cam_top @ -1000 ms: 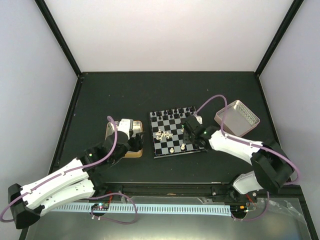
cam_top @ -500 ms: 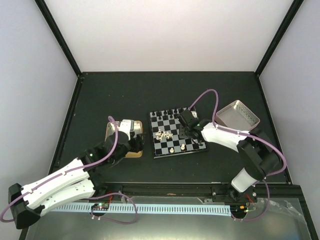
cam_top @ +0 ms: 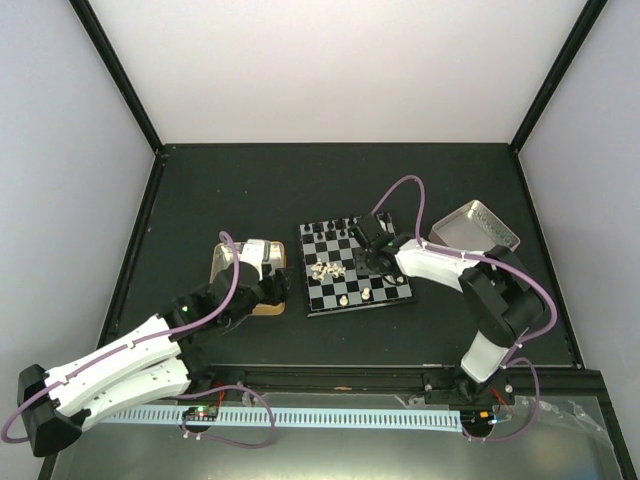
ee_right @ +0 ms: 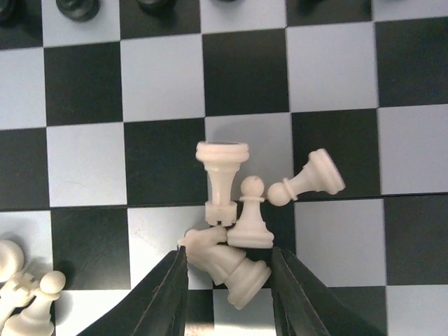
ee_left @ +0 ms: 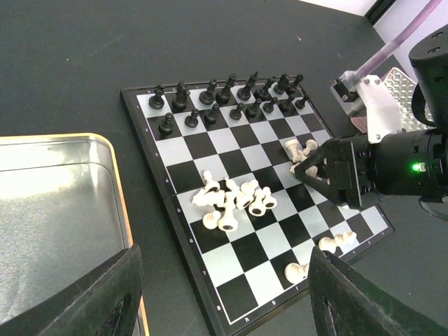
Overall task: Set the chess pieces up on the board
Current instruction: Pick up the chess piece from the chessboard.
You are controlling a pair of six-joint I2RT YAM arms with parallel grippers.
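**Left arm**: its forearm extends from the elbow at the near-left corner diagonally toward the centre, lying low over the dark surface. The left gripper hangs over the right edge of the gold-rimmed tray and is aimed at the board. Its fingers are spread wide, with nothing between them.

**Board:** it lies flat at the centre of the surface, just to the right of the gold-rimmed tray and apart from it. The black pieces stand upright in two rows along its far edge. A heap of cream pieces lies toppled near the middle, toward the left side. A few loose cream pieces sit close to the near-right edge.

**Right gripper**: it is lowered over the right half of the board, at a cluster of four cream figures. A fallen piece of that cluster lies tilted between the two fingers, which stand partly closed on either side of it. Whether they press it cannot be told.

**Right arm**: it rises from the near-right base, bends sharply at the elbow, and the forearm reaches left across the right edge of the board. The second tray, metal inside, sits behind the forearm
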